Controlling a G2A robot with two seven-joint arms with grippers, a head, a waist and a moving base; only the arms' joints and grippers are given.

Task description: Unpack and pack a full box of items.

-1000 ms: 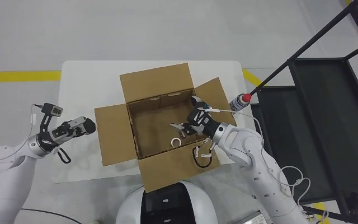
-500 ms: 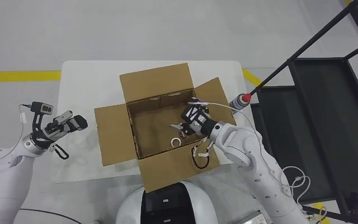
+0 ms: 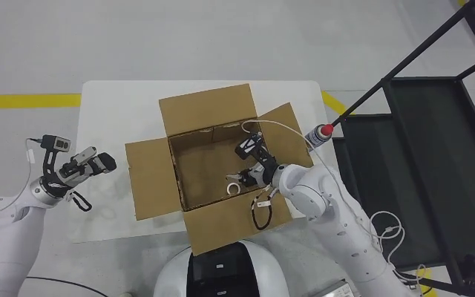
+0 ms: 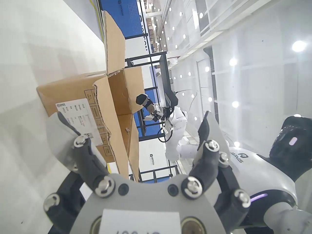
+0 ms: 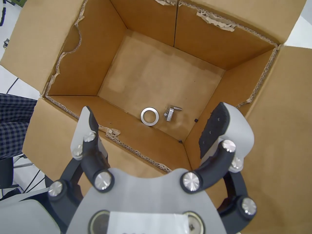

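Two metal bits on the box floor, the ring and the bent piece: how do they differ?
The flat silver metal ring is round with an open centre; the small bent silver bracket is angular and solid. The ring looks wider than the bracket. Both lie side by side on the brown cardboard box's floor.
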